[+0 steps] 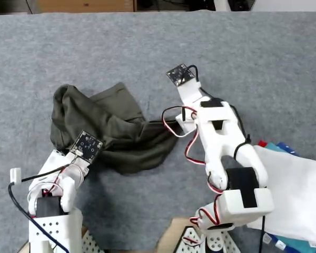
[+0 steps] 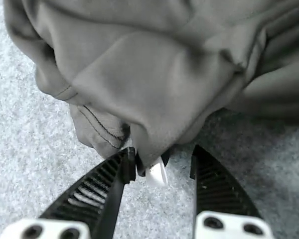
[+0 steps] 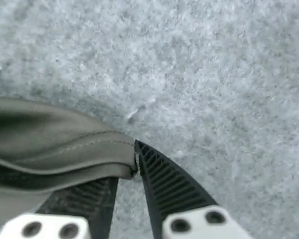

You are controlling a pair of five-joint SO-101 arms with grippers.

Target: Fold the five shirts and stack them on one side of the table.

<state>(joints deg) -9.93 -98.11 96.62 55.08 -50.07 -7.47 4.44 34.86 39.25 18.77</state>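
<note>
Shirt [image 1: 116, 126], olive-green, is pinched at its hem by the right gripper [image 3: 134, 160], whose jaws press together on the cloth. The left gripper [image 2: 162, 155] is spread, with a fold of the shirt and a white tag [image 2: 156, 174] hanging between its jaws. The shirt lies crumpled on the grey table [image 1: 253, 52] between the 2 arms. A stack of folded clothes [image 1: 300, 195] lies just beside the right arm.
</note>
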